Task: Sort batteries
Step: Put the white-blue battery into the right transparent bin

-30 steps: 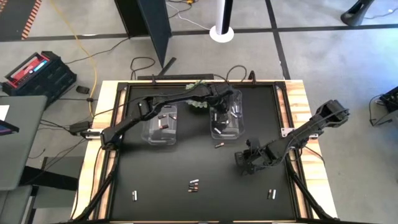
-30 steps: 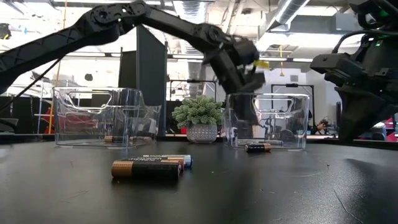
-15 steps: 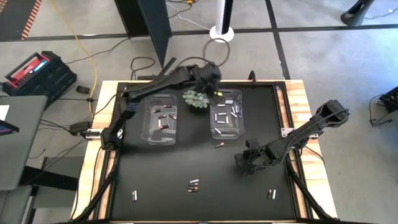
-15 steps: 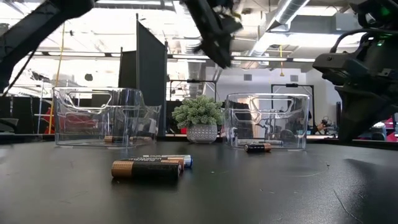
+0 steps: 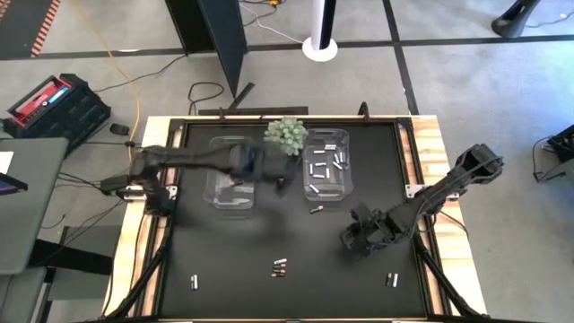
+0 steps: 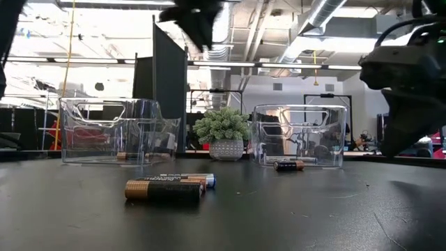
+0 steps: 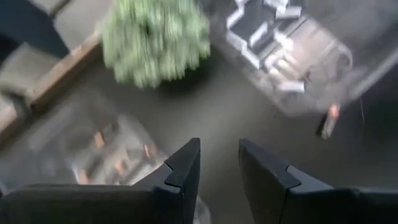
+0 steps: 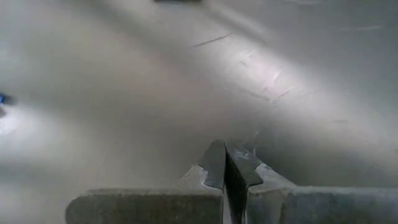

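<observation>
Dark table [image 5: 233,260] is carrying two bins: left bin [image 5: 231,175] holding dark batteries [image 5: 235,182], right bin [image 5: 326,165] holding pale batteries [image 5: 320,170] lying at mixed angles. Left claw [image 7: 219,163] is hanging slightly spread, empty; right claw [image 8: 224,163] is sitting pressed together.

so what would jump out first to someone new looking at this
Two clear plastic bins sit at the table's far side, flanking a spiky green potted plant. The left gripper hangs between the bins, empty, fingers apart. Small cylindrical batteries lie loose on the black tabletop nearer the front.
</observation>
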